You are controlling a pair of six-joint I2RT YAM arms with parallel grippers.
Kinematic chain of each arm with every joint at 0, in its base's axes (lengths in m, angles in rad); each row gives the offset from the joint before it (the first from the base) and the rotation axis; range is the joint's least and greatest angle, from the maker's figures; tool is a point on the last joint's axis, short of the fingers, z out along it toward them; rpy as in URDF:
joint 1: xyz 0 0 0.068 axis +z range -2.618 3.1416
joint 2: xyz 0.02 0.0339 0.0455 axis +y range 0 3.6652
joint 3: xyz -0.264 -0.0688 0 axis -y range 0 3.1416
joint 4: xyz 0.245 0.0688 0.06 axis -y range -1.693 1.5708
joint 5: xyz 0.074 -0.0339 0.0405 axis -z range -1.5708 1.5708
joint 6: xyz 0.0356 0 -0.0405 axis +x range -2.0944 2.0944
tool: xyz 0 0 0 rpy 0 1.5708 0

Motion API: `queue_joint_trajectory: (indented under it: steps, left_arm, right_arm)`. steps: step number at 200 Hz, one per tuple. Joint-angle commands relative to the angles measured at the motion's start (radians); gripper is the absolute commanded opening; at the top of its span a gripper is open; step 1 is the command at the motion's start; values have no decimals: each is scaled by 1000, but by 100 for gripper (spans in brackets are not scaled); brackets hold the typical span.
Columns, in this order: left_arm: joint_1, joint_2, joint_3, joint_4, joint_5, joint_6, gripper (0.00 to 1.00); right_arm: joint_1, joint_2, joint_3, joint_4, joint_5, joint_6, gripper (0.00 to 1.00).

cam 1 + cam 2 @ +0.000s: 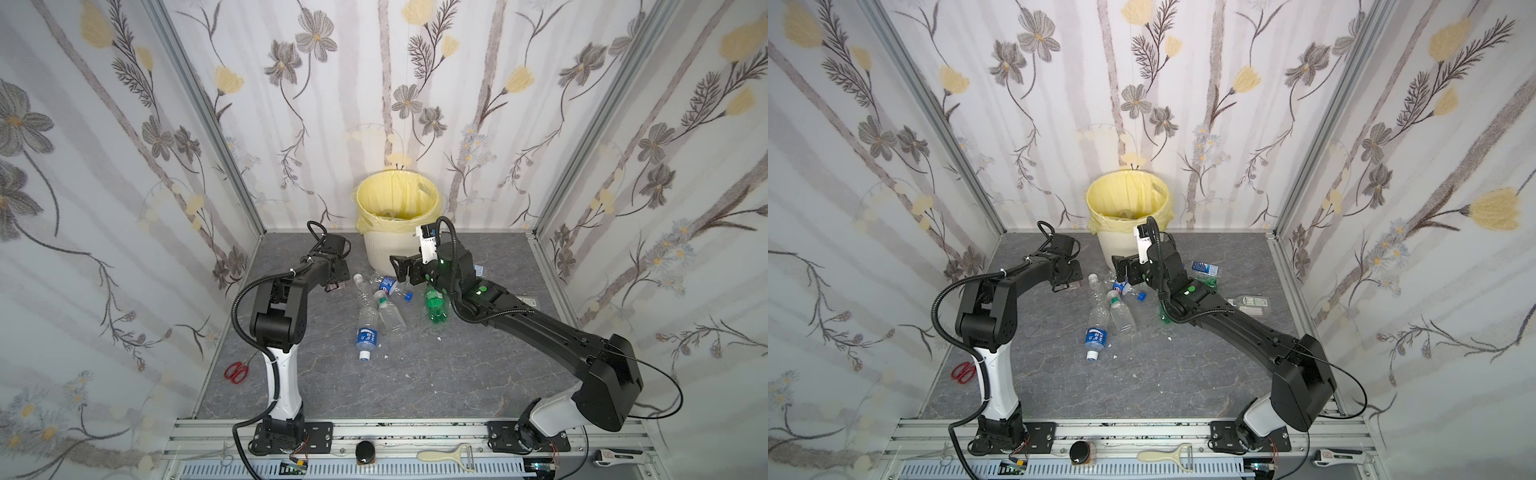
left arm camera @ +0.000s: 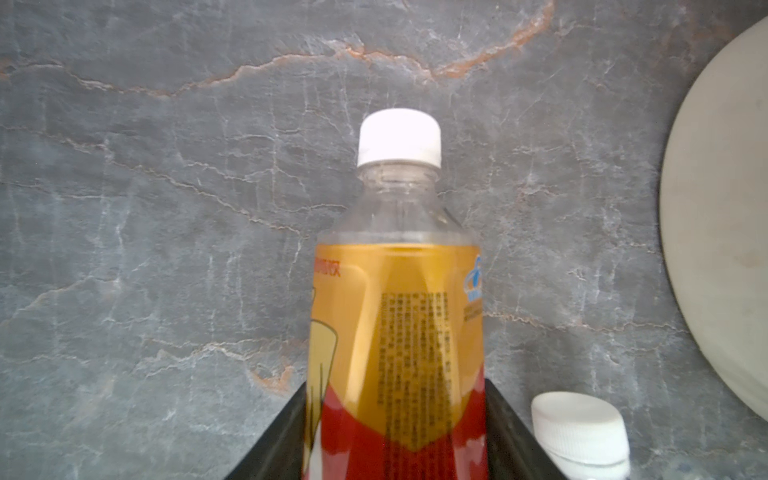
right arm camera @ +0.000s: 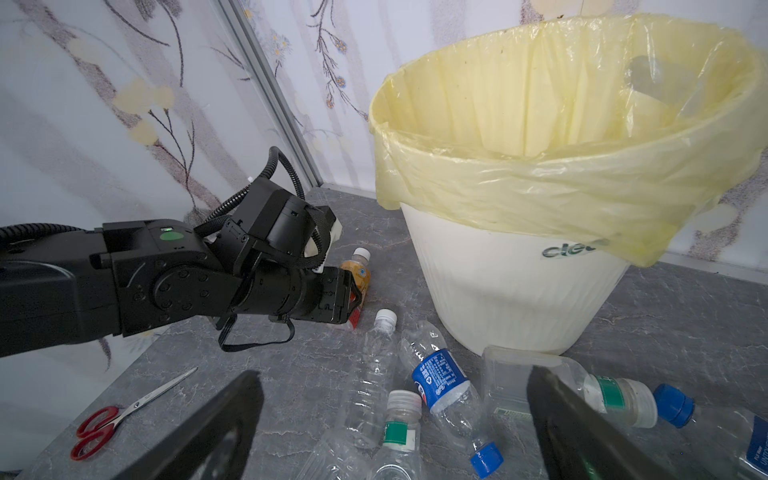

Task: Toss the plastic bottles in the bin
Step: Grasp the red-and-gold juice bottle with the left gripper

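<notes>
An orange-red bottle (image 2: 399, 291) with a white cap lies on the grey floor left of the bin (image 1: 382, 253), a cream bucket lined with a yellow bag. My left gripper (image 2: 397, 384) is shut on the orange-red bottle, one finger against each side; the right wrist view also shows this left gripper (image 3: 351, 297) on the bottle (image 3: 358, 268). My right gripper (image 3: 392, 374) hangs open above a heap of bottles in front of the bin. The heap includes a blue-labelled bottle (image 3: 442, 382), a green-banded bottle (image 3: 401, 432) and a green bottle (image 1: 436, 305).
A clear bottle's white cap (image 2: 579, 432) lies close beside my left gripper's right finger. Red scissors (image 1: 236, 371) lie by the left wall. A blue-capped bottle and a clear plastic bottle (image 3: 507, 374) sit among the others. A flat bottle (image 1: 1250, 301) lies right of my right arm.
</notes>
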Motion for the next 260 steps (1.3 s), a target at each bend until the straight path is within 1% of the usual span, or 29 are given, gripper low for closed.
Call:
queue_joint_trajectory:
  steps: [1, 83, 115, 153, 187, 203, 222, 225, 231, 260]
  left_arm:
    - [1, 7, -8, -7, 25, -7, 53]
    - [0, -116, -72, -5, 63, -4, 52]
    - [-2, -196, -107, -5, 77, -1, 52]
    - [-24, -325, -169, 11, 81, 23, 52]
    - [-71, -452, -225, 39, 80, 54, 53]
    - [-101, -511, -244, 63, 108, 95, 54]
    - [-152, -571, -268, 95, 115, 141, 54]
    - [-158, -579, -271, 98, 114, 145, 54]
    - [-176, -594, -275, 105, 114, 155, 54]
    - [-268, -677, -301, 146, 80, 191, 54]
  right_arm:
    - [-16, -5, -5, 30, -26, 46, 100]
    - [-56, -38, -40, 36, -60, 94, 100]
    - [-65, -47, -46, 37, -76, 111, 100]
    - [-84, -57, -39, 16, -109, 140, 100]
    - [-94, -57, -11, -24, -119, 165, 100]
    - [-99, -57, -3, -34, -129, 182, 100]
    - [-109, -57, 6, -36, -147, 208, 100]
    - [-110, -84, 8, -36, -153, 211, 100]
    - [-115, -90, 12, -38, -162, 221, 100]
    - [-146, -111, 28, -44, -186, 263, 100]
